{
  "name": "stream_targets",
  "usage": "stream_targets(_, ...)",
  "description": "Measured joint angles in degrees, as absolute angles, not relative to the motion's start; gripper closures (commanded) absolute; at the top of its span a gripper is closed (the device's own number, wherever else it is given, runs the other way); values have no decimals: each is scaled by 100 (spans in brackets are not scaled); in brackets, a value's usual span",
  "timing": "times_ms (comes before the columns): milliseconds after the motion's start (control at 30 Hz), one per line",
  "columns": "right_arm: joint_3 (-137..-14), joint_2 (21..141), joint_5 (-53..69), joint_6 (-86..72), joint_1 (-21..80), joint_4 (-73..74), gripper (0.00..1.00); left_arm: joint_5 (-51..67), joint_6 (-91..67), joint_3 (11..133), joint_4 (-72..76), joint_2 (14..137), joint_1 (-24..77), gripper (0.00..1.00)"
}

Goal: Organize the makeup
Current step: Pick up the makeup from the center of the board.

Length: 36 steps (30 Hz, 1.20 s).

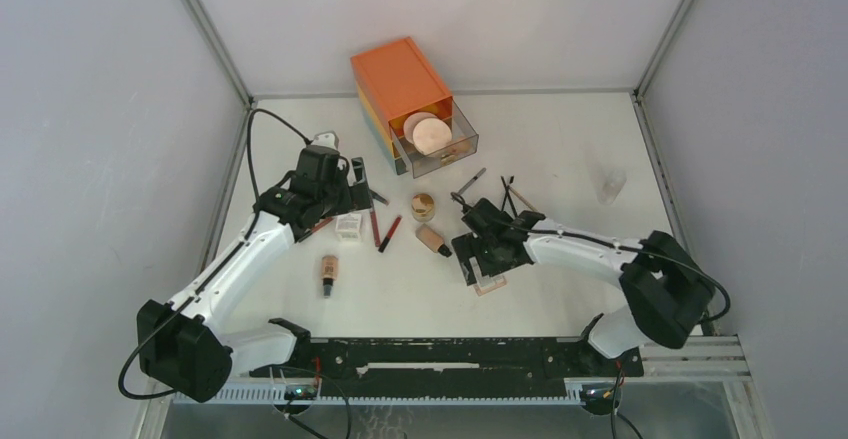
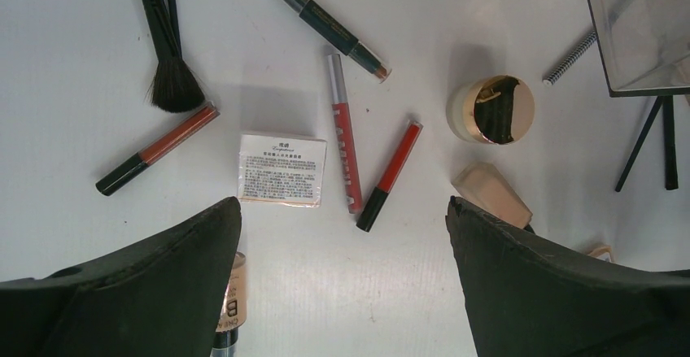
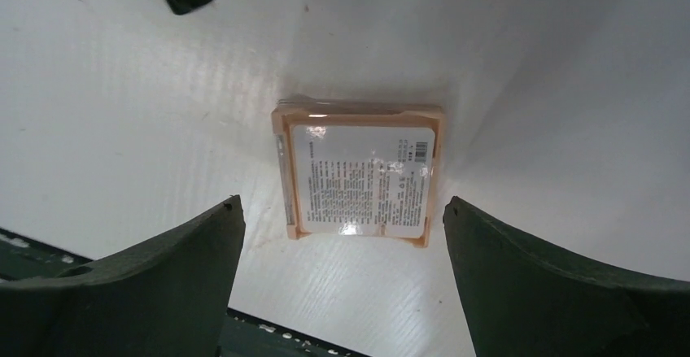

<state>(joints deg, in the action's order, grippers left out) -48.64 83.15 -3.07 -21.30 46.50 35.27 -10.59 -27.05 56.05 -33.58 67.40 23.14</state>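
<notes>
The makeup lies scattered mid-table. My left gripper hovers open over bare table, just short of a small white box, two red pencils and a gold-lidded jar. A beige foundation bottle lies by its right finger, and another bottle by its left. My right gripper stands open, empty, with a square peach compact flat on the table just beyond its fingertips. A round compact sits in the open drawer.
The orange mini chest stands at the back with its clear top drawer pulled out. Black brushes lie on either side of the pile. A small clear cup stands at the right. White walls enclose the table.
</notes>
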Motion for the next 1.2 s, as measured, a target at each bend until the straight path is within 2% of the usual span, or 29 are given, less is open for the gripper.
stream_targets(100,-4783,8654,-303,-2137,4731,3415,4,-1059,-2705,5605,-3358,6733,2311,0)
stream_targets(500,-4799,8906,-644,-2158,4842,3282,33,-1070,-2700,5599,-3356,6600,2314,0)
stream_targets(567,-4797,8897,-646,-2161,4842,3275,35,-1105,-2696,5599,-3356,6576,2314,0)
stream_targets(800,-4683,8617,-633,-2250,4805,3284,38,-1190,-2650,5599,-3358,6565,2314,0)
stream_targets(967,-4777,7961,-663,-2290,4652,3485,39,-1229,-2648,5599,-3358,6565,2314,0)
stream_targets(1200,-5660,7312,-749,-2222,4254,3850,40,-1262,-2646,5599,-3358,6565,2314,0)
